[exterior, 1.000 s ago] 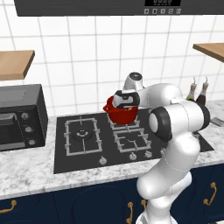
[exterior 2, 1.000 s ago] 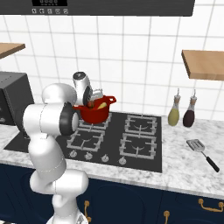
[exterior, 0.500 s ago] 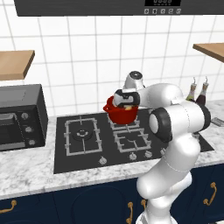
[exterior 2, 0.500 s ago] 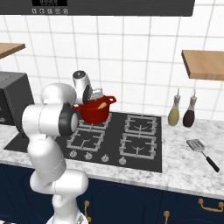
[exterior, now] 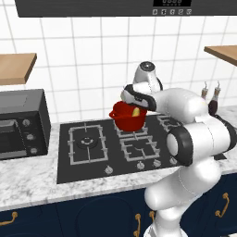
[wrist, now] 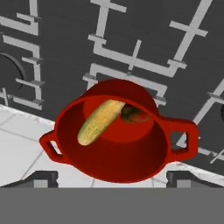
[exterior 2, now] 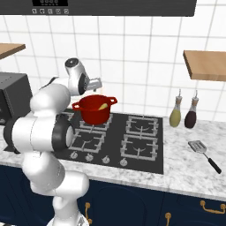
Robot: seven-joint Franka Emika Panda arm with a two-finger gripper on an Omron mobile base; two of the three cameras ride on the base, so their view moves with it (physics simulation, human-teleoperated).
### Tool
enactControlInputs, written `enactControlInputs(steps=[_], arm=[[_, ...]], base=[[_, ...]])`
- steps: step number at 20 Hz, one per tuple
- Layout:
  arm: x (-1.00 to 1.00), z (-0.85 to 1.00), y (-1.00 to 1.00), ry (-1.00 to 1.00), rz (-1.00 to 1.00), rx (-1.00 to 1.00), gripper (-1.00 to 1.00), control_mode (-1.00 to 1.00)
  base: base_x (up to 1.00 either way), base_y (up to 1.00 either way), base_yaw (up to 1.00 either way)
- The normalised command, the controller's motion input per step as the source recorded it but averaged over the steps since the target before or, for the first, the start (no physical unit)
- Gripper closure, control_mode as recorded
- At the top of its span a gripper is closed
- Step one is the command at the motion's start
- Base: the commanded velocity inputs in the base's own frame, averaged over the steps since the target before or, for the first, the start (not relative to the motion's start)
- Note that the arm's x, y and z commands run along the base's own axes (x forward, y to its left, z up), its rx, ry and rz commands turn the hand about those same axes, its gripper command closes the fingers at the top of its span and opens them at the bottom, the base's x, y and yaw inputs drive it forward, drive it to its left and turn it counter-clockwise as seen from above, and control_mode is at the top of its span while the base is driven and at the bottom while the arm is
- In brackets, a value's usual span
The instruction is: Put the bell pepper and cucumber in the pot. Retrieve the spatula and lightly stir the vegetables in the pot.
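Below the fingers: pot [wrist: 118, 144], cucumber [wrist: 98, 121] inside.
Fingers: released, spread wide, empty.
Spatula [exterior 2: 203, 153]: light, stiff, slim; grasp mid-handle.

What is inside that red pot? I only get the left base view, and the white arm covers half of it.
Observer: In the hand view, a yellowish cucumber leans inside the pot. A dark vegetable, apparently the bell pepper, lies at the bottom beside it.
Operator: Is the claw holding anything?
Observer: No. The gripper hangs above the pot with its jaws wide apart and empty.
Operator: Where is the thing to stir with?
Observer: The right base view shows the spatula lying flat on the marble counter, to the right of the stove.
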Motion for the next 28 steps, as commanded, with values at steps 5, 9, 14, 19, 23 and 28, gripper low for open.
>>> enactControlInputs(steps=[5,9,14,19,23,28], arm=[[-0.95,0.41,-0.33,0.03,-0.05,-0.01,-1.00,-1.00],[-1.00,0.12,-0.70,0.14,0.00,-0.03,-1.00,-1.00],[-1.00,0.01,-0.84,0.13,0.00,-0.02,-1.00,-1.00],[-1.00,0.00,-0.98,0.09,0.00,-0.02,-1.00,-1.00],[-1.00,-0.02,-0.99,0.04,0.00,0.00,-1.00,-1.00],[-0.79,-0.04,-0.75,0.03,-0.01,0.00,-1.00,-1.00]], base=[[0.00,0.00,0.00],[0.00,0.00,0.00],[0.00,0.00,0.00],[0.00,0.00,0.00],[0.00,0.00,0.00],[0.00,0.00,0.00]])
